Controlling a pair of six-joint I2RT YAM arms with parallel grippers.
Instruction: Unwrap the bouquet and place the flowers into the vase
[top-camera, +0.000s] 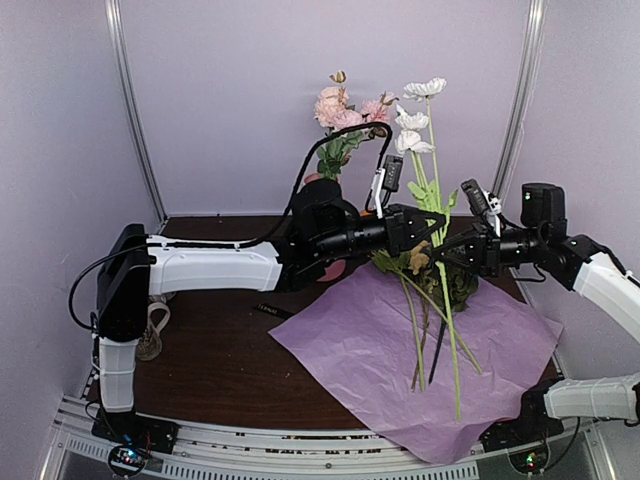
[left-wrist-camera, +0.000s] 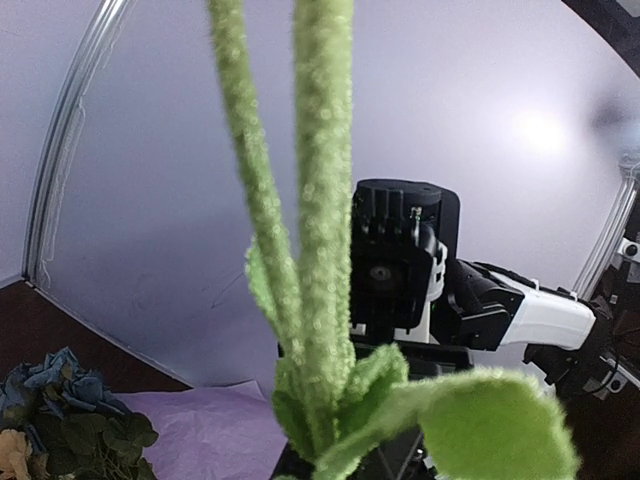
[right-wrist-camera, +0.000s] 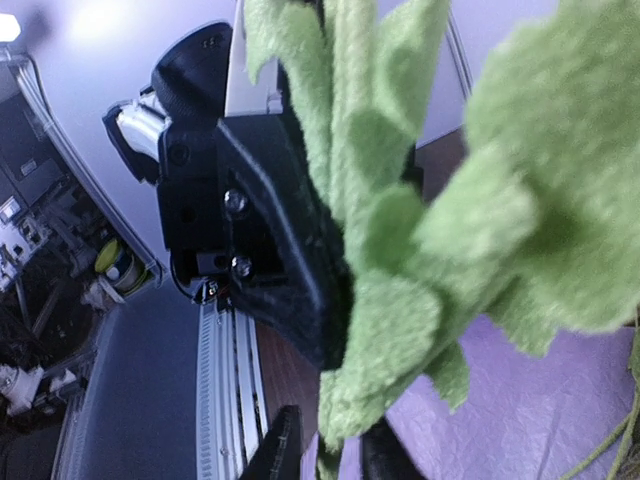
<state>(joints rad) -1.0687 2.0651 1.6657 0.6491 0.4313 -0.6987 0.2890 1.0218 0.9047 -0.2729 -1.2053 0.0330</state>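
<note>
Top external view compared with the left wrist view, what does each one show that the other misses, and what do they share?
Only the top external view: the pink flowers at the back, the white blooms on top of the upright stems, loose stems lying on the purple tissue paper, and a mug at the left edge. Only the left wrist view: the fuzzy stem surface up close and blue petals low on the left. Both: the upright stems, that paper and the right arm.
</note>
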